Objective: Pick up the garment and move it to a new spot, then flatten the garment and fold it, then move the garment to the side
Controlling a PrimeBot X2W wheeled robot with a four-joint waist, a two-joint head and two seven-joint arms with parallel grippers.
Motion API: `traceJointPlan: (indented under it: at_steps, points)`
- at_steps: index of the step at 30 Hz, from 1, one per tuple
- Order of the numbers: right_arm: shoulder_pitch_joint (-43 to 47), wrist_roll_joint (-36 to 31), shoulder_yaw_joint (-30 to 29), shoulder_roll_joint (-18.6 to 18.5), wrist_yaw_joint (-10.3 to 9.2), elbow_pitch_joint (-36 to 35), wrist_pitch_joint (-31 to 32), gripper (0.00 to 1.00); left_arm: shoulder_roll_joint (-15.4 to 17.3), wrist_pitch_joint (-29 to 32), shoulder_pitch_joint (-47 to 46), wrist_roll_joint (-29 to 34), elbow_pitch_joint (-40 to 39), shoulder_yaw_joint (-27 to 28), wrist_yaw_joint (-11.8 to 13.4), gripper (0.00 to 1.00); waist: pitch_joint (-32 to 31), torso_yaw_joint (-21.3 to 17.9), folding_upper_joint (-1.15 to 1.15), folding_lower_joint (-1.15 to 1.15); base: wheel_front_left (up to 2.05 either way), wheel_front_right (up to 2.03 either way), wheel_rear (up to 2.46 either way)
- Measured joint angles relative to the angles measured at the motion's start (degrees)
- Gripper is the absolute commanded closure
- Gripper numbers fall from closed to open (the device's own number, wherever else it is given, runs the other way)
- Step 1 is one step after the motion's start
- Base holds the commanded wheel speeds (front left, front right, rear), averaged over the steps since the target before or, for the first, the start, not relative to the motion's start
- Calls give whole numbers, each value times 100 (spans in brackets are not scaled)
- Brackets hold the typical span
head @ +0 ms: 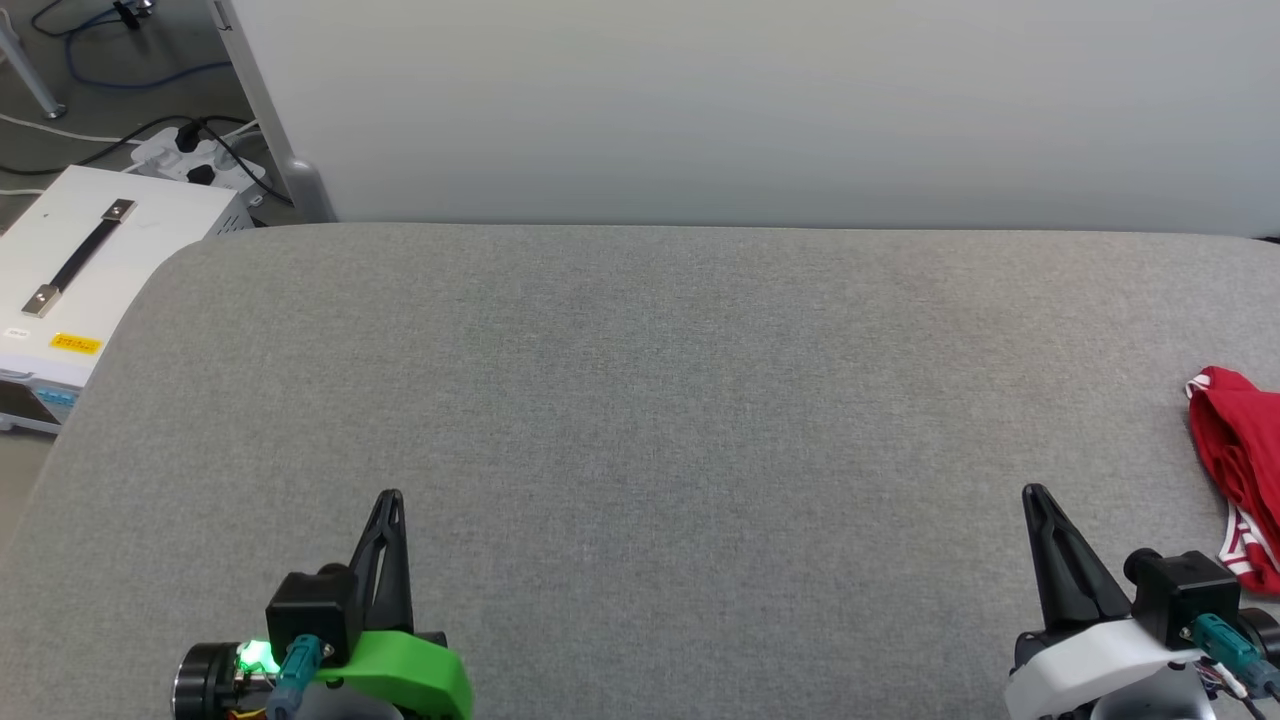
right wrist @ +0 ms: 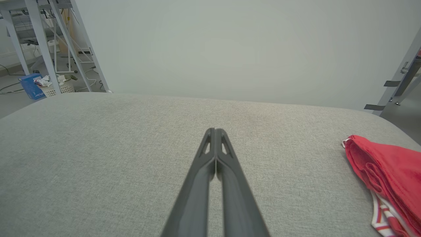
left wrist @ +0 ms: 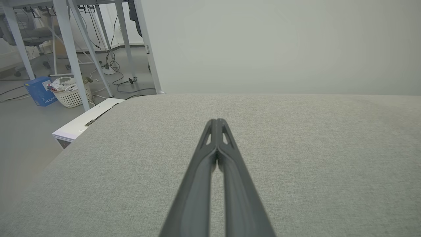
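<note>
— What's on your screen?

— A wide grey padded surface (head: 640, 420). The red shirt (head: 1235, 455) lies bunched at its far right edge with striped trim showing. It's just beyond my right gripper (head: 1035, 492) and not touching it.

— Holding anything?

— No. That one and my left gripper (head: 392, 500) sit low at the near edge, jaws clenched on nothing.

— Which step, then?

— I can't settle it. A shirt heaped at the side fits one waiting to be picked up, or one folded and set aside. In my right wrist view it looks rumpled in layers rather than squarely folded, but the frame cuts part off. I'd want a fuller look before committing either arm.
</note>
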Motion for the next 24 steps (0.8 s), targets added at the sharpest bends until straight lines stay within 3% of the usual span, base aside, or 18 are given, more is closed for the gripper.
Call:
traceJointPlan:
  at_steps: [24]
  points:
    - [-121,-187,10,47,0,-32,275,100,-25,271,-104,112,-26,104,-32,100,2,-60,0,0,0,0,0]
